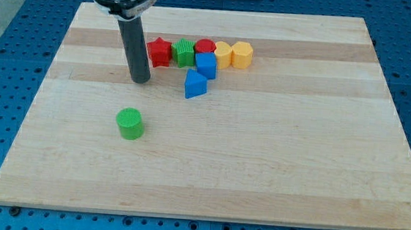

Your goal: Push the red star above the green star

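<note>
The red star (159,52) lies in a row of blocks near the view's top middle. The green star (184,52) sits right beside it on its right, touching. My tip (141,79) rests on the board just left of and slightly below the red star, a small gap away. The rod rises from it to the arm's head at the view's top left.
A red cylinder (205,47), a yellow heart-shaped block (223,54) and a yellow hexagon (242,55) continue the row to the right. Two blue blocks (206,65) (195,84) lie just below the row. A green cylinder (130,123) stands alone lower left.
</note>
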Controlling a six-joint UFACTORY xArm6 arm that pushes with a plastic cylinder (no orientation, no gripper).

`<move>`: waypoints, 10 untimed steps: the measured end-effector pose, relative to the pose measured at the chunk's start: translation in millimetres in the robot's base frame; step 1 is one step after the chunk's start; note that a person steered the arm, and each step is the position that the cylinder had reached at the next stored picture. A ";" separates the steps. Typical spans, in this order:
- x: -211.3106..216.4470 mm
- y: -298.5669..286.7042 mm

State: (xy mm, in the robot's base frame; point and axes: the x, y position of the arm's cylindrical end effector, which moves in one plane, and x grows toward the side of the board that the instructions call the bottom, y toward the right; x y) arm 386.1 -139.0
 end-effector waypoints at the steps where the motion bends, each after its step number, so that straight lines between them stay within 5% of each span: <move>1: -10.9 -1.4; 10: -155.2 30.8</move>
State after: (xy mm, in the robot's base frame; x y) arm 230.9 -108.2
